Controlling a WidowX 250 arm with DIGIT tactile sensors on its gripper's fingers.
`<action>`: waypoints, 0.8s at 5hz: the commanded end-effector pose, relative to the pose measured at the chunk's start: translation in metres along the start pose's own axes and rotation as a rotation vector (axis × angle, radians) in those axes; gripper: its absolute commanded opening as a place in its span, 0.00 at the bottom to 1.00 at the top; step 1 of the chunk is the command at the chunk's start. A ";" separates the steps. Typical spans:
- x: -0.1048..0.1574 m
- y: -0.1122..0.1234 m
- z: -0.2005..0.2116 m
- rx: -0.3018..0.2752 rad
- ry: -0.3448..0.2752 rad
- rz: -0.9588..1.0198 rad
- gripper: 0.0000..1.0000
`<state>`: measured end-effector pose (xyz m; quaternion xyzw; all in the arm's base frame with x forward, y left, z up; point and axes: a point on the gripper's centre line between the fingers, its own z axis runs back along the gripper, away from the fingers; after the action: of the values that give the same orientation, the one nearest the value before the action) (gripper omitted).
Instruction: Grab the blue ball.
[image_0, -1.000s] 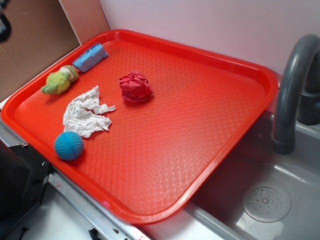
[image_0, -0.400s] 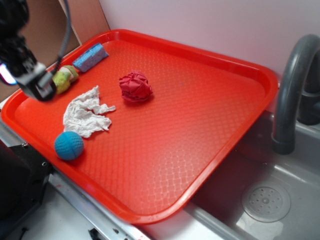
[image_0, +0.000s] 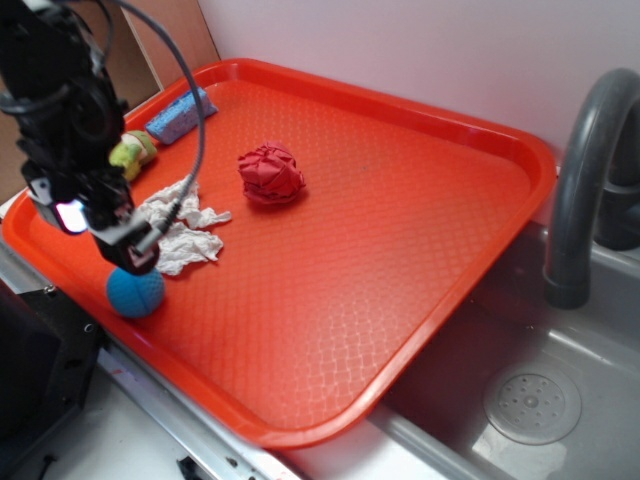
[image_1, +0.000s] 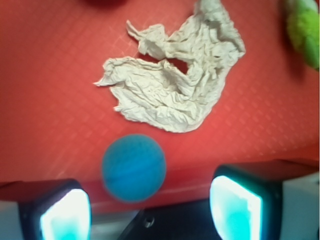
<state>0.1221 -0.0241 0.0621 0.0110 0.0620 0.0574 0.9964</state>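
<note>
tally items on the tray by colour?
Blue: 2 (blue ball, light-blue sponge)
Red: 1 (red cloth wad)
White: 1 (crumpled white cloth)
Yellow-green: 1 (plush toy, partly behind the arm)
Total: 5 loose items on the red tray

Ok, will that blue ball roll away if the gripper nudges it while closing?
Probably yes: the ball is round and sits free on the smooth tray, so an off-centre touch could send it rolling. It looks soft, so it should squash slightly and hold. The open gripper is still above it and a little off-centre, which doesn't help.
</note>
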 end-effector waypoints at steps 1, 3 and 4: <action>0.000 -0.005 -0.037 -0.004 0.109 -0.036 1.00; 0.000 -0.006 -0.056 0.022 0.135 -0.041 0.00; 0.000 -0.006 -0.047 0.015 0.109 -0.018 0.00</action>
<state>0.1207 -0.0326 0.0148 0.0076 0.1224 0.0523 0.9911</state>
